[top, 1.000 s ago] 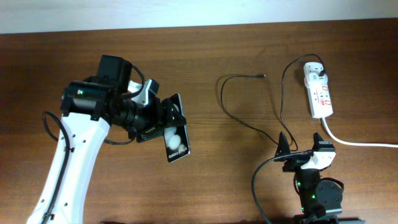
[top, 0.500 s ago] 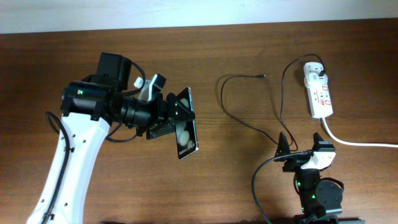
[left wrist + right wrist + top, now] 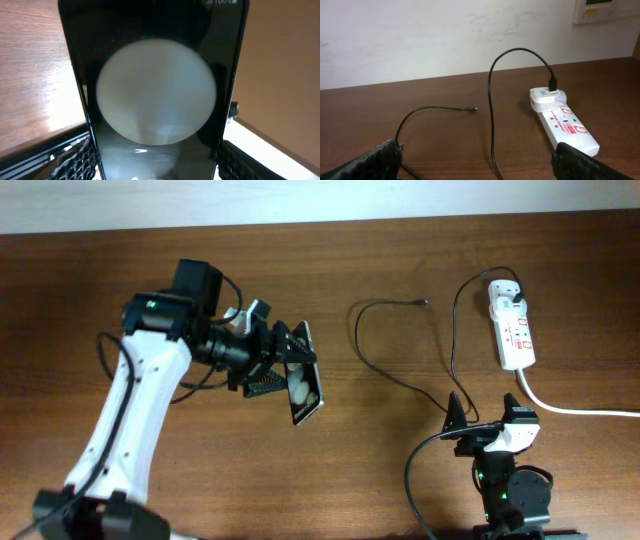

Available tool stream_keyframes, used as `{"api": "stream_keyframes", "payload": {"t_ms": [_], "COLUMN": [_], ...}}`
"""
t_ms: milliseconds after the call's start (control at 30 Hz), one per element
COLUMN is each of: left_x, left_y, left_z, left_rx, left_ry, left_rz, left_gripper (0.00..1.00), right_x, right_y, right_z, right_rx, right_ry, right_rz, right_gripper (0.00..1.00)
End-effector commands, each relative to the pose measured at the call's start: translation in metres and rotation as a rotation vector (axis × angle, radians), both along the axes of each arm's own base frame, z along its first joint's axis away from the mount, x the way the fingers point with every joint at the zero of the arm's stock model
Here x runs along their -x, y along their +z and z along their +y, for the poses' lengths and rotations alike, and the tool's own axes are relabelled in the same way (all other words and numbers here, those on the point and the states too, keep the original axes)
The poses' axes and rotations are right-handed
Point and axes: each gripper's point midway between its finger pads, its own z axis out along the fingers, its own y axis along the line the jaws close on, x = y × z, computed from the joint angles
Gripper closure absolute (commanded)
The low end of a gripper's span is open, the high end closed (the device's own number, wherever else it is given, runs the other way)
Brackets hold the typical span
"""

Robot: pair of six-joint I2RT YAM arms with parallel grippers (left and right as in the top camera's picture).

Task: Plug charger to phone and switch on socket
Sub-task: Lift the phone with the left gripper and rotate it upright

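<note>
Phone (image 3: pixel 303 385) is at left-centre above the counter (image 3: pixel 200 480), clamped in the left claw (image 3: pixel 283 366). The fingers close on its far end and the rest sticks out toward the near right. Glossy screen faces up with a picture of pale round stones; in the left wrist view the phone (image 3: pixel 155 90) fills the frame, with small white lettering at the top edge. It sits tilted - can't tell if the near end touches the wood.

Charger (image 3: pixel 357 340) lies right of centre, well apart from the phone. The thin black cable loops across the counter, with the small connector tip (image 3: pixel 424 302) lying loose on the far side, pointing right. The other end runs up to the white plug (image 3: pixel 505 292), seated in the far end of the socket (image 3: pixel 514 330).

Socket lies at far right, long axis running near-far, red switches on its face. Thick white cord (image 3: pixel 580 410) leaves the near end and exits right.

Right claw (image 3: pixel 484 420) is at the near edge, right side - jaws spread wide, gripping nothing. It faces the far side, so its camera sees plug (image 3: pixel 543 95), socket (image 3: pixel 567 127) and connector tip (image 3: pixel 475 108).
</note>
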Motion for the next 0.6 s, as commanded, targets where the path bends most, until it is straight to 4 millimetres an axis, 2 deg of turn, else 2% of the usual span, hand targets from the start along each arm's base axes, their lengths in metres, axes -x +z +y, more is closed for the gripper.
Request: {"api": "stream_keyframes", "payload": {"t_ms": [0, 233, 333, 567], "left_x": [-0.007, -0.02, -0.022, -0.022], "left_y": [-0.013, -0.06, -0.069, -0.068], "left_z": [-0.006, -0.009, -0.009, -0.01], "left_rx": [0.042, 0.022, 0.022, 0.028], "left_ry": [-0.027, -0.047, -0.052, -0.052], "left_rz": [0.047, 0.166, 0.186, 0.189], "left_gripper": [0.36, 0.35, 0.35, 0.38], "right_x": [0.0, 0.0, 0.0, 0.0], "right_y": [-0.002, -0.002, -0.002, -0.002], "right_z": [-0.003, -0.003, -0.003, -0.003], "right_rx": [0.003, 0.003, 0.003, 0.003], "right_ry": [-0.016, -0.016, -0.016, -0.016], "right_rz": [0.003, 0.003, 0.003, 0.003], "right_gripper": [0.01, 0.01, 0.01, 0.01]}}
